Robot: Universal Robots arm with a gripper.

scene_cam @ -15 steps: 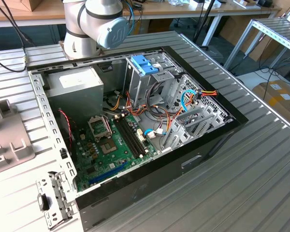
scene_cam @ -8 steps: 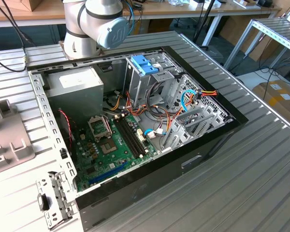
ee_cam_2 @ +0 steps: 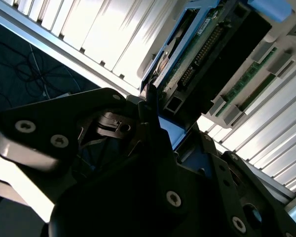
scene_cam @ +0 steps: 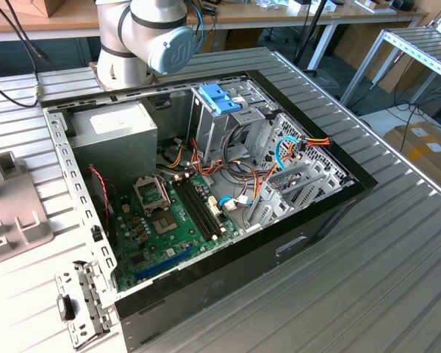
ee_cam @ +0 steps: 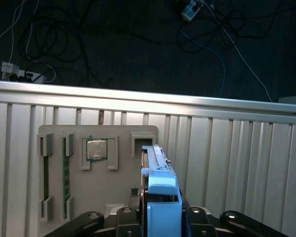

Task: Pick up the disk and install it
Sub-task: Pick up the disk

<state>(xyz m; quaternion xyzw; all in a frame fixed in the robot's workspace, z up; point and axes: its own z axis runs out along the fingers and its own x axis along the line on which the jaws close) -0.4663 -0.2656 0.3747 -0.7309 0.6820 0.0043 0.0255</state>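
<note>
My hand [ee_cam: 163, 217] was pressed shut on the disk [ee_cam: 155, 160], pinching it edge-on at its near end, where the light-blue carrier rail [ee_cam: 163, 195] wraps it. I held it in the air over the bench [ee_cam: 237, 163], with the grey holder tray [ee_cam: 121, 185] lying beyond it. The tray's upright slot looked vacant.

I judged the disk dense and stiff for its size. It would not bend, but it would take knocks badly: the second wrist view showed its green circuit board [ee_cam_2: 186, 49] and pin connector [ee_cam_2: 204, 52] bare on one face. The plastic rail seemed the sensible place to grip. Smooth plastic can creep, though, so it called for firm pressure and no jerks.

The bench was ribbed aluminium, hard and unforgiving to a drop. In the exterior view the open computer case [scene_cam: 279, 254] lay at centre, with its drive cage [scene_cam: 206, 129] at twelve o'clock. Cables [scene_cam: 242, 170] crowded the cage toward three, and the tray sat at nine o'clock.
</note>
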